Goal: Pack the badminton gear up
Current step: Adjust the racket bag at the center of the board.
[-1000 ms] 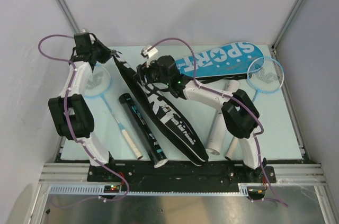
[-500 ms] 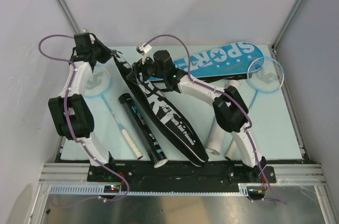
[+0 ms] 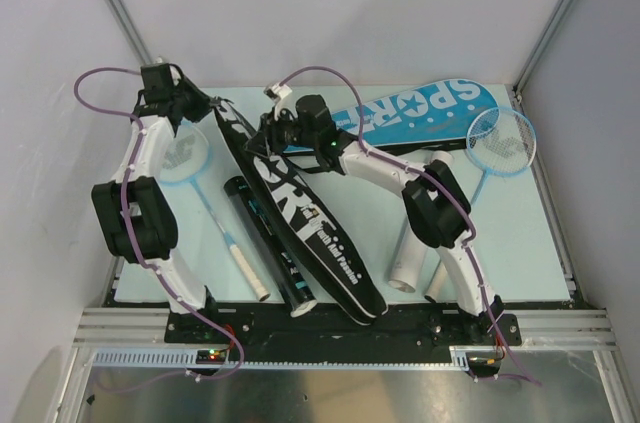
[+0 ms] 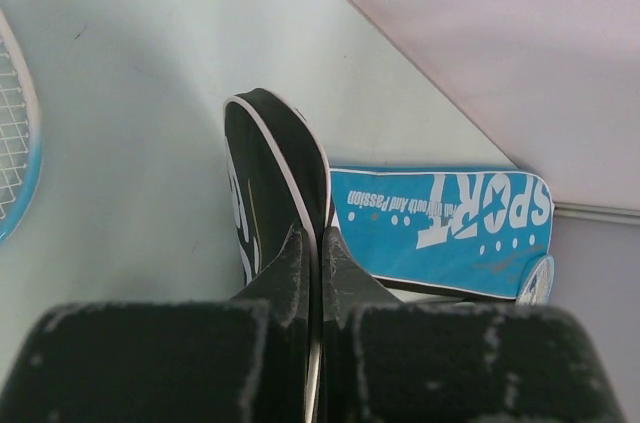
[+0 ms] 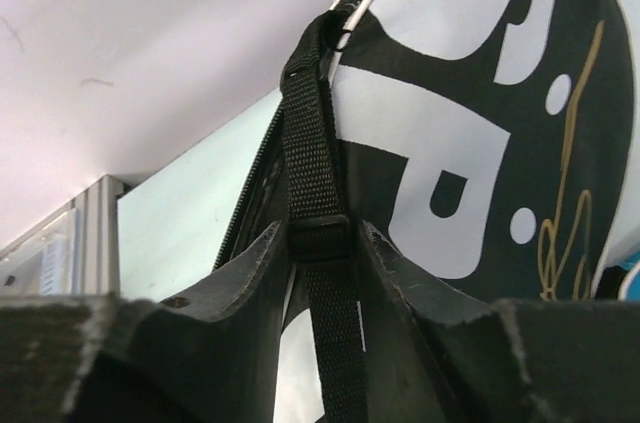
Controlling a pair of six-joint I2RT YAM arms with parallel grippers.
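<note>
Black SPORT cover (image 3: 318, 233) lies diagonally from the near centre toward the far left. Right gripper (image 5: 320, 235) pinches its webbing strap (image 5: 308, 123) at the buckle. Farther left, left gripper (image 4: 312, 241) is pressed together on the cover's far edge, with the blue SPORT cover (image 4: 440, 228) beyond.

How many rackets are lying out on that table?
2. The left racket lies beside the left arm. The right racket lies at the far right edge, by the blue cover. Another could be hidden inside a cover.
</note>
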